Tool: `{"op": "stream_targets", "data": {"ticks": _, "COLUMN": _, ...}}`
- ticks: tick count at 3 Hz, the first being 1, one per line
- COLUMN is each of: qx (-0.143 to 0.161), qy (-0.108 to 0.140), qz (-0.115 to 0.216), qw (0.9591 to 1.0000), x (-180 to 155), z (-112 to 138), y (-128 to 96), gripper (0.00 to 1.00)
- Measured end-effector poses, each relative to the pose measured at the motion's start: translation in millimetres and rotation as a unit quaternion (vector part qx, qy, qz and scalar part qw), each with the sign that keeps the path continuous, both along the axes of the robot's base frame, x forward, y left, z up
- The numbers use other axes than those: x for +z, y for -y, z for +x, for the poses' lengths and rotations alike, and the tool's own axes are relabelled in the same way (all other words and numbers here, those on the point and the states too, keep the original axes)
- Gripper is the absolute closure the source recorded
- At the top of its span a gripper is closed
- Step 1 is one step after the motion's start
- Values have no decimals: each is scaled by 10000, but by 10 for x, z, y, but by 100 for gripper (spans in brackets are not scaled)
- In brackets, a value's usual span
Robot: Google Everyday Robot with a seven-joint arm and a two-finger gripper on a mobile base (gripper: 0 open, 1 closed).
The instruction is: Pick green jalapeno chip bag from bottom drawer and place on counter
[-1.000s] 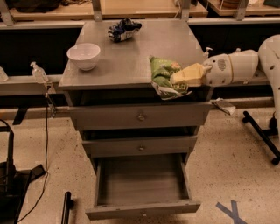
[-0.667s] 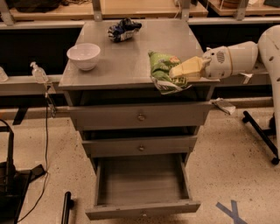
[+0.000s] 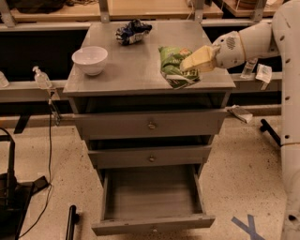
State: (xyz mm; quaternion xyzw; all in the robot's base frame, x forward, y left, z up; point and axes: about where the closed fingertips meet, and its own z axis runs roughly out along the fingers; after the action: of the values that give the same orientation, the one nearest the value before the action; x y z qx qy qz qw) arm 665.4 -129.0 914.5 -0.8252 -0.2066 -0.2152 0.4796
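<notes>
The green jalapeno chip bag [image 3: 171, 65] is over the right part of the grey counter [image 3: 136, 65], lying on it or just above it. My gripper [image 3: 188, 64] comes in from the right on a white arm, and its yellowish fingers [image 3: 199, 58] are closed on the bag's right side. The bottom drawer [image 3: 150, 197] is pulled open below, and its grey interior holds nothing.
A white bowl [image 3: 90, 59] stands on the counter's left side and a dark blue-and-white bag [image 3: 132, 32] lies at the back. Two shallower drawers with knobs [image 3: 151, 125] are shut. A tan wooden shelf [image 3: 140, 7] runs behind. A small bottle [image 3: 41, 77] stands at left.
My gripper and the green bag have moved from the counter's front right edge farther back over the counter. The drawer stays open.
</notes>
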Motion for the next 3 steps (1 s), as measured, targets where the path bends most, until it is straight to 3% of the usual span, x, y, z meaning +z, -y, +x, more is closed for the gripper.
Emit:
{"op": "stream_targets", "data": {"ticks": 2, "qx": -282, "qy": 52, "qz": -329, "qw": 9990, "x": -216, "z": 686, "y": -148, "gripper": 100}}
{"op": "stream_targets", "data": {"ticks": 3, "qx": -605, "qy": -177, "qz": -512, "qw": 9967, "x": -503, "z": 948, "y": -105, "gripper": 85}}
